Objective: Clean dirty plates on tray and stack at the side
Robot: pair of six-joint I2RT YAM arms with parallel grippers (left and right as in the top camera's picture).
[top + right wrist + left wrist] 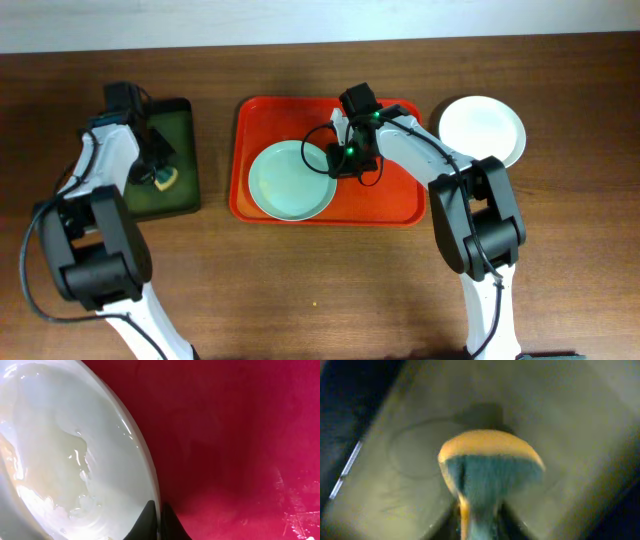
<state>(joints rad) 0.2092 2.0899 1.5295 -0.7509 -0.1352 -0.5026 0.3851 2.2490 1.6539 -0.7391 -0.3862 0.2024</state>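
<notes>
**Plate Rim Pinched on the Tray**

The table (300, 300) is taken up at its middle by the tray (400, 205), and a dark tray (185, 120) is set close beside it on the left. One blue-green plate (285, 185) is laid in the tray's left half. A white plate (482, 128) is placed off the tray, on the right.

The blue-green plate's right rim is pinched by the right gripper (157, 519), whose jaws are drawn almost together on it. A wet, yellowish film is seen across the plate's face. The plate is judged stiff, light, breakable and slippery where wet. It is therefore best gripped firmly at the rim, with the far edge rested on the tray while it is wiped.

The sponge (490, 465) is clamped in the left gripper (480, 527) above the dark tray.
</notes>
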